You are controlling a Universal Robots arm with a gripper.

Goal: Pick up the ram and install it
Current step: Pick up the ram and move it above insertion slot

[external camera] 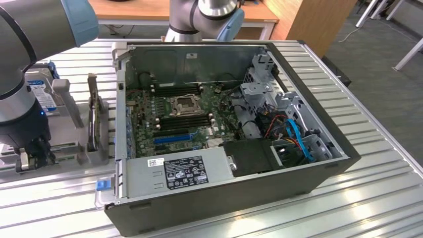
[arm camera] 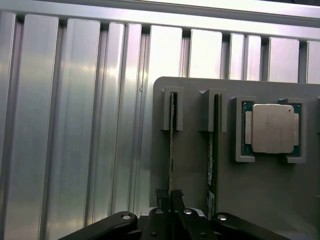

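The ram [arm camera: 171, 150] is a thin green stick seen edge-on, standing upright in a slot of a grey holder [arm camera: 192, 170]. My gripper [arm camera: 171, 199] is shut on its near end, one dark finger against each face. A second stick [arm camera: 211, 150] stands in the neighbouring slot. In the exterior view my gripper [external camera: 31, 157] hangs low over the holder at the exterior view's left, beside the open computer case [external camera: 225, 198]. The motherboard [external camera: 148, 111] lies inside the case, with black memory slots [external camera: 191, 121] by the processor socket.
A processor chip [arm camera: 272, 128] sits in a recess of the same holder. A dark expansion card [external camera: 94, 114] stands upright between my gripper and the case wall. A hard drive [external camera: 43, 94] lies behind. The power supply [external camera: 178, 171] and drive cage [external camera: 264, 94] crowd the case. The table is ribbed aluminium [arm camera: 75, 150].
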